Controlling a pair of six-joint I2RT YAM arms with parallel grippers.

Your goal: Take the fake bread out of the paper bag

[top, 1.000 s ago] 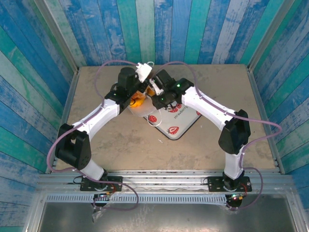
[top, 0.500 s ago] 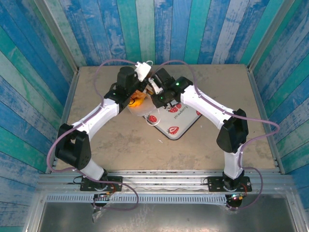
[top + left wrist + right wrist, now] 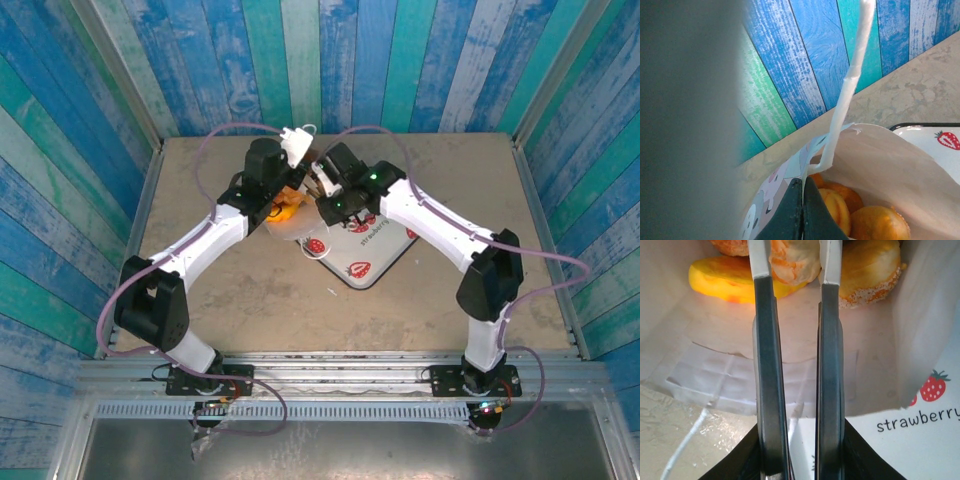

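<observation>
The white paper bag [image 3: 297, 228] lies open beside the tray, with glossy orange fake bread [image 3: 284, 209] showing in its mouth. My left gripper [image 3: 803, 182] is shut on the bag's printed rim [image 3: 785, 167], just below a white loop handle [image 3: 850, 85], holding the mouth open over several orange buns [image 3: 875, 220]. My right gripper [image 3: 792, 250] reaches inside the bag [image 3: 715, 365]. Its fingers stand narrowly apart and close on a pale orange pastry [image 3: 792, 262]. A yellow slice [image 3: 727, 282] and a sugared bun [image 3: 870, 275] lie either side.
The strawberry-print white tray [image 3: 375, 250] lies on the table right of the bag, and its edge sits under my right gripper [image 3: 920, 440]. Blue and green plank walls [image 3: 300, 60] enclose the tan tabletop [image 3: 250, 300]. Both forearms meet above the bag.
My right gripper has barely moved in the bag, and its elbow has shifted only slightly right. The left arm has held still on the rim.
</observation>
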